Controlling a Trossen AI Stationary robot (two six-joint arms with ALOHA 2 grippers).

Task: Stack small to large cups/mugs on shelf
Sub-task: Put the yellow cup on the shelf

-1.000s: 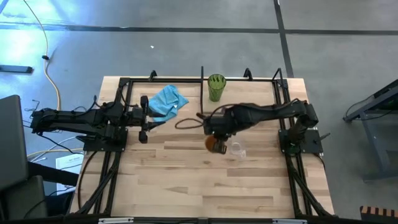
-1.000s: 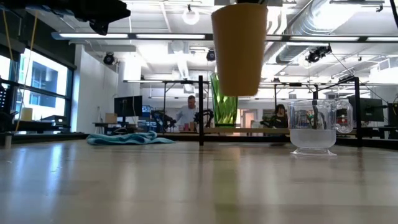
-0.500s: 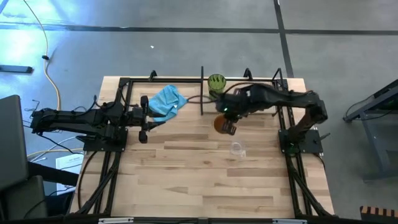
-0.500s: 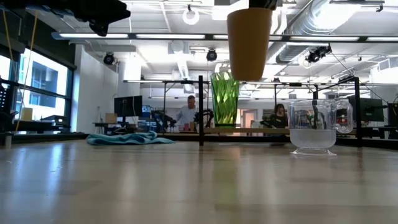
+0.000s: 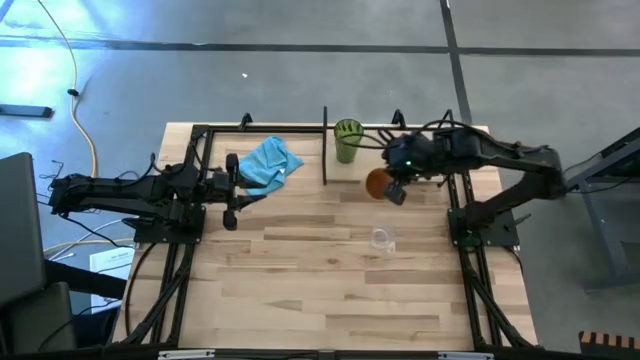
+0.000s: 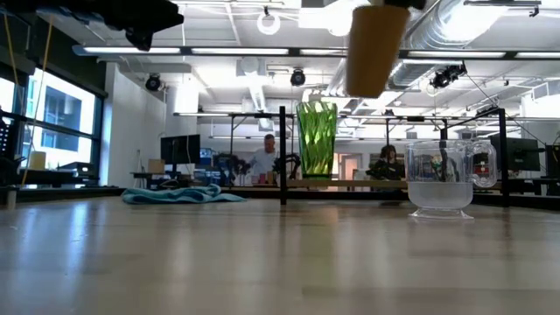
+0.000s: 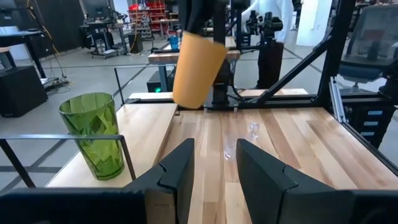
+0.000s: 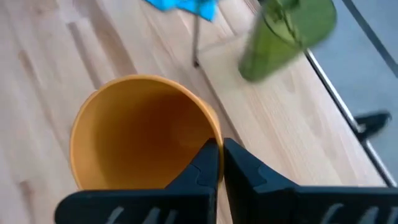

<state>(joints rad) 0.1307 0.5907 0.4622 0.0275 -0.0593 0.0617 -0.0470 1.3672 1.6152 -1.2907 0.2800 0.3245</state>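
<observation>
Room: an open workshop with desks and people far behind the butcher-block table (image 5: 300, 290).
Shelf: the shelf (image 5: 420, 170) lies at the table's far right, its black divider (image 5: 325, 145) on its left edge.
Green tumbler: the green tumbler (image 5: 348, 140) stands upright on the shelf, just right of the divider.
Orange cup: the orange cup (image 5: 378, 183) hangs in the air, tilted, near the tumbler's right.
Right gripper: the right gripper (image 8: 217, 163) has its jaws pinched narrow on the cup's rim.
Clear glass: the clear glass (image 5: 381, 239) sits nearer, off the shelf.
Left gripper: the left gripper (image 7: 214, 180) waits at far left, jaws parted and empty, by a blue cloth (image 5: 268, 163).
Risk: a one-wall rim pinch may let the tilted cup swing or slip; lowered off-centre, it could tip the tumbler.
</observation>
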